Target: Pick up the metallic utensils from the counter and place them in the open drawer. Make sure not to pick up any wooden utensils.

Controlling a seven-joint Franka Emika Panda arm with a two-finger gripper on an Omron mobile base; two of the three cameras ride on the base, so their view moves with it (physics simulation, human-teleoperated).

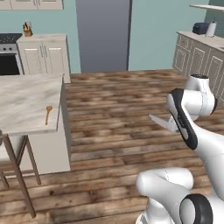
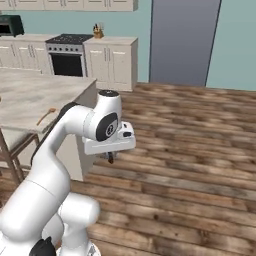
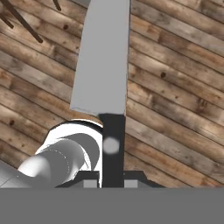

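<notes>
My gripper [image 3: 112, 177] is shut on the black handle of a kitchen knife [image 3: 103, 57]. Its silver blade runs away from the hand over the plank floor. In the left base view the blade [image 1: 159, 121] sticks out leftward from behind the arm, well right of the counter [image 1: 22, 94]. Under the white hand, the gripper [image 2: 110, 158] hangs in mid-air beside the marble counter [image 2: 30, 95]. On that top, near its near corner, lies a tan wooden spoon [image 1: 47, 113] [image 2: 46, 116]. The drawer is out of view.
A wooden stool [image 1: 17, 164] [image 2: 15, 145] stands against the island's near side. White cabinets with a stove [image 2: 67, 55] line the back wall, and grey cabinets [image 1: 197, 54] stand far right. Bare plank floor [image 1: 113, 105] stretches right of the island.
</notes>
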